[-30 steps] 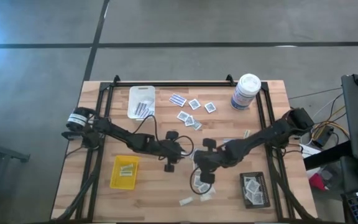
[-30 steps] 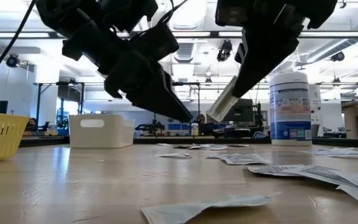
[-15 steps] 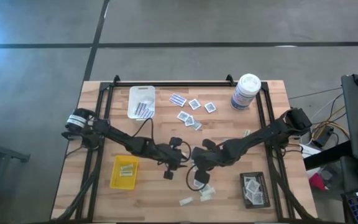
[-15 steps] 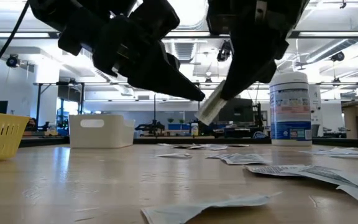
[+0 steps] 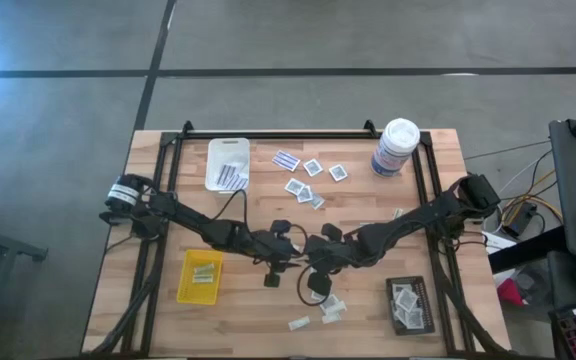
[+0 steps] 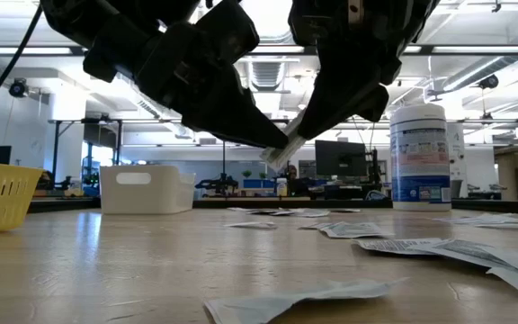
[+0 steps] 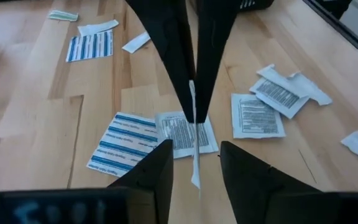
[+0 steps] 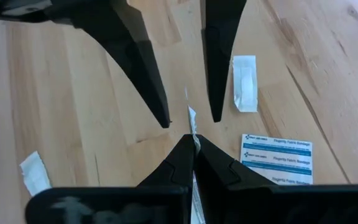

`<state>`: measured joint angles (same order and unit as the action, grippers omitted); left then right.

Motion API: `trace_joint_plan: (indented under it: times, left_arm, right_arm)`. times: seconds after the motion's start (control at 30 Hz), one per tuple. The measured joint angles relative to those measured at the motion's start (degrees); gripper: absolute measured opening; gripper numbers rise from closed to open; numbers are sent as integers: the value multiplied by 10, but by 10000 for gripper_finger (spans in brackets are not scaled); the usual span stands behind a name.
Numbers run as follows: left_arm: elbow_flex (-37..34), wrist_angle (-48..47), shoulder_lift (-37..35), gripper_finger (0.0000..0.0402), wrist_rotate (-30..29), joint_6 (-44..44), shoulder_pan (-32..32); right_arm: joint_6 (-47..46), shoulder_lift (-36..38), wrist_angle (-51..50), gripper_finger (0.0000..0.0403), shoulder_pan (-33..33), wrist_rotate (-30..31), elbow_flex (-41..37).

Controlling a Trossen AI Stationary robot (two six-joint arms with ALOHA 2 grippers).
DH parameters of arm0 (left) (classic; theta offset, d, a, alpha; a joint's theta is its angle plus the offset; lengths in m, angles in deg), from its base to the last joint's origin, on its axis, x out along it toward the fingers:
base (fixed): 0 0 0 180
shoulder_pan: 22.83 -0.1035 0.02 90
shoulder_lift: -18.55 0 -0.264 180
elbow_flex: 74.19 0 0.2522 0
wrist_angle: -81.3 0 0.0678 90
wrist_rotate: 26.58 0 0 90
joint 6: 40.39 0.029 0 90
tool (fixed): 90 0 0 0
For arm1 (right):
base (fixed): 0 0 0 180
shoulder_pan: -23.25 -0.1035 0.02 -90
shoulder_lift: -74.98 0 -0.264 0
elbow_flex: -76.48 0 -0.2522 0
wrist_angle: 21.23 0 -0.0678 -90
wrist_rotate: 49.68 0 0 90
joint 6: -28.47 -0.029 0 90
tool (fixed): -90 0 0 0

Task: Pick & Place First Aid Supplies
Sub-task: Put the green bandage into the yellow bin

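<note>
A small white packet (image 6: 281, 153) of the first aid supplies is held in the air above the middle of the table, with my right gripper (image 8: 192, 138) shut on it. My left gripper (image 7: 195, 146) faces it from the table's left, open. Its two fingers (image 8: 148, 81) stand on either side of the packet's free end (image 7: 194, 163), with a gap showing on both sides. In the high view the two grippers meet near the table's middle (image 5: 304, 256). Other packets (image 7: 185, 132) lie flat on the wood below. My right gripper pinches one end of the thin packet (image 8: 192, 127) between its two fingertips. The fingers slant down from the table's right side. The packet is lifted clear of the table and sticks out past the fingertips, edge-on, toward my left gripper.
A white tray (image 5: 228, 162) stands far left, a yellow tray (image 5: 201, 275) near left and a black tray (image 5: 409, 305) near right. A tall white canister (image 5: 396, 147) stands at the far right. Loose packets lie at the far middle (image 5: 313, 180) and near middle (image 5: 318, 312).
My right gripper has rolled and tipped while edging toward my left gripper, still shut on the packet. The packet's free end has come from beside my left gripper's fingers to between them.
</note>
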<state>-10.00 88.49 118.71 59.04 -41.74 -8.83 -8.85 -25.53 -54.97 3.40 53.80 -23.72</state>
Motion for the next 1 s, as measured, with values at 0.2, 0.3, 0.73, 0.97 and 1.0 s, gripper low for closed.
trace_joint_plan:
  times: [0.2,0.3,0.73,0.97,1.0]
  left_arm:
    - [-1,-5,0,59,0,-13,0]
    - [-1,-5,0,13,0,-11,0]
    - [-1,-30,0,1,0,-28,0]
    - [-1,-46,1,0,0,-45,0]
    - [-1,-51,1,0,-3,-48,0]
  right_arm:
    - [8,-1,6,8,0,0,0]
    - [17,-1,11,8,0,0,0]
    - [19,-1,11,15,3,14,0]
    - [32,-1,10,66,12,17,0]
    - [41,-1,9,73,14,17,0]
